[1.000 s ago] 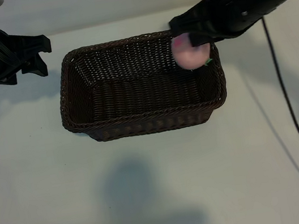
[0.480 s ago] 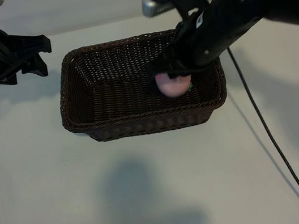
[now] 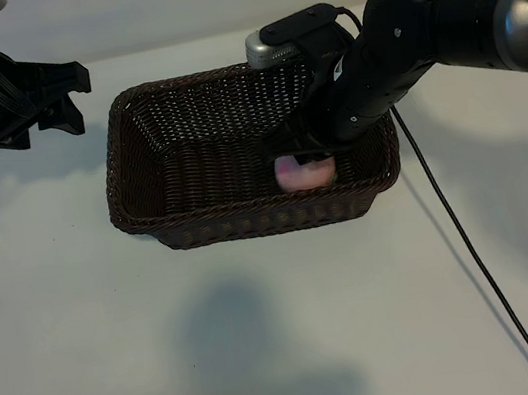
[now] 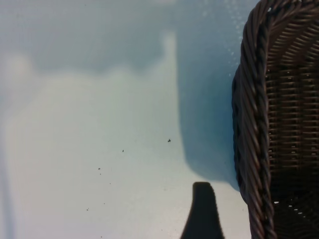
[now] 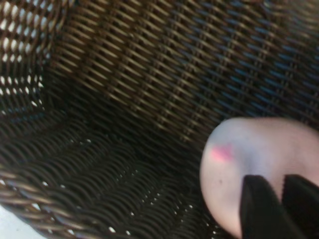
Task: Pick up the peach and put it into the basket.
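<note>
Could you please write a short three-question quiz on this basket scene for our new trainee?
1. True or false: the peach is down inside the basket.
2. Which gripper is at the peach? A) left gripper B) right gripper
3. Fill in: the left gripper hangs outside the basket, beside its ____ end as the exterior view shows it.

Key:
1. True; it sits low by the near wall, toward the basket's right end.
2. B; the right arm reaches down into the basket, with the right gripper directly on top of the peach.
3. Left.
</note>
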Controlling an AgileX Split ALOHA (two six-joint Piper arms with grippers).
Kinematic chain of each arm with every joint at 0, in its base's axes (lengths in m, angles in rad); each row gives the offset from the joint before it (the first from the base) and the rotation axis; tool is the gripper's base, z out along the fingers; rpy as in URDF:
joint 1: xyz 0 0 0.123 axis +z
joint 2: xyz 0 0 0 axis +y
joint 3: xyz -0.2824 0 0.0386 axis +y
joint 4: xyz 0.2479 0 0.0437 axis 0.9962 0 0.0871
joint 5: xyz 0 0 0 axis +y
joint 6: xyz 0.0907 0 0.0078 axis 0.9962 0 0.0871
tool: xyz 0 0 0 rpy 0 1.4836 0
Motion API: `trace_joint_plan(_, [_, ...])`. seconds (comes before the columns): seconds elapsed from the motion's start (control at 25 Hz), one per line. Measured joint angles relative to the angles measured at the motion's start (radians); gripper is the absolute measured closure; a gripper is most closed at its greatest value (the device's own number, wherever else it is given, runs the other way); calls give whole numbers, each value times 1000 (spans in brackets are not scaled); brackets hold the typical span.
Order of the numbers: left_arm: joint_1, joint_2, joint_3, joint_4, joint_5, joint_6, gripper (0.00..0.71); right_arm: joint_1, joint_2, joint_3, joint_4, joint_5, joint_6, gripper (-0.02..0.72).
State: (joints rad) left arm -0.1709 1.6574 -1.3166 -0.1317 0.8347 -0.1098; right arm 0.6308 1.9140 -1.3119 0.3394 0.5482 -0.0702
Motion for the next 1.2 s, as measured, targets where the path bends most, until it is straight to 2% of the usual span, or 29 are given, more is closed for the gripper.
trace_joint_plan(0.24, [0,0,0,0,0,0,181,7,0,-77,2,59,-18,143])
trace_joint_plan(0.36, [0,0,1,0,0,0,181,8,0,-136,2,121,-17,67])
trace_joint_plan(0.44, [0,0,1,0,0,0,181,6,0,-180,-7,181,8,63])
trace_joint_plan(0.6, [0,0,1,0,0,0,181,-17,0,-275,-57,313,59,109])
trace_joint_plan(0.84, [0,0,1,0,0,-2,181,-96,0,-320,-214,481,123,137])
trace_joint_plan(0.96, [0,0,1,0,0,-2,181,-130,0,-320,-288,544,128,139])
trace_joint_plan(1.08, [0,0,1,0,0,-2,181,-156,0,-320,-339,575,132,139])
trace_joint_plan(1.2, [0,0,1,0,0,-2,181,-188,0,-320,-339,588,132,139])
